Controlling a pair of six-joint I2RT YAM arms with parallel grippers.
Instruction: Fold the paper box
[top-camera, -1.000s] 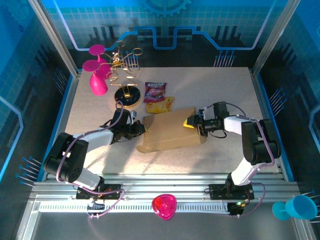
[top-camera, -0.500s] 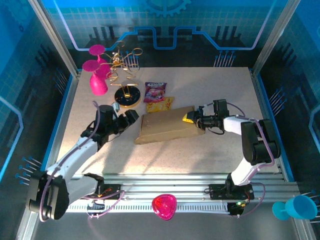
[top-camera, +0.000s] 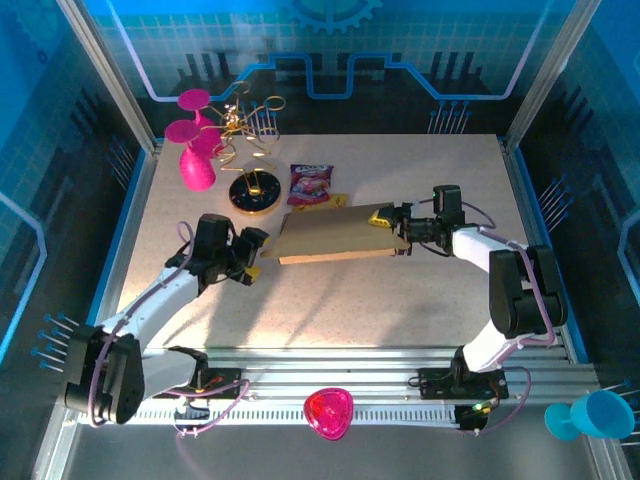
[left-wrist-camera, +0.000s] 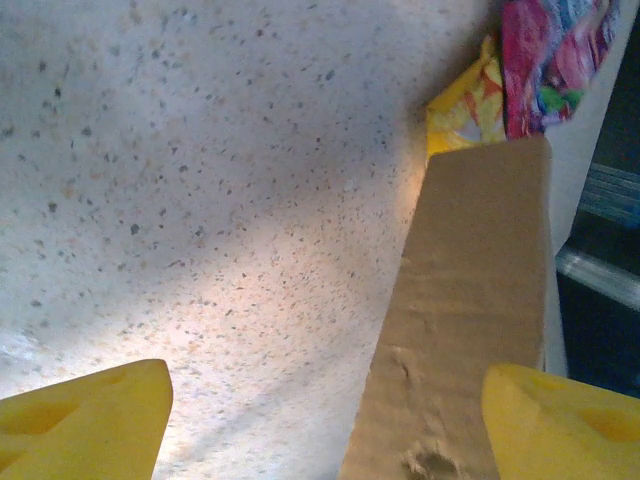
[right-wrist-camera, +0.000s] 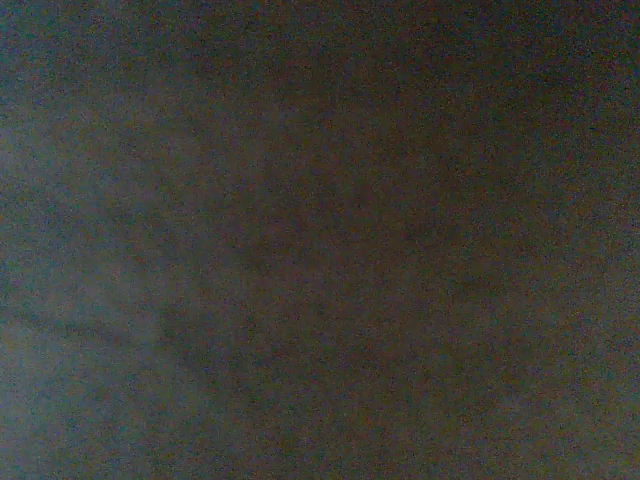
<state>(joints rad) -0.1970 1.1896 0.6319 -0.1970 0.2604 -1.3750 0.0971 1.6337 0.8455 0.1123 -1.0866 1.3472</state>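
Your paper box (top-camera: 335, 238) is now held up off the table, in front of the snack packets (top-camera: 312, 185), with its right end pinched in the right gripper (top-camera: 392, 222). The left gripper (top-camera: 250, 258) has let go, jaws wide and empty, so only one arm controls the fold.

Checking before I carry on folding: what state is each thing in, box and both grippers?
paper box: not flattened, held at its right end.
left gripper: open, just short of the box's left end, not gripping.
right gripper: part open on the box's right edge.
snack packets: lying flat behind the box.
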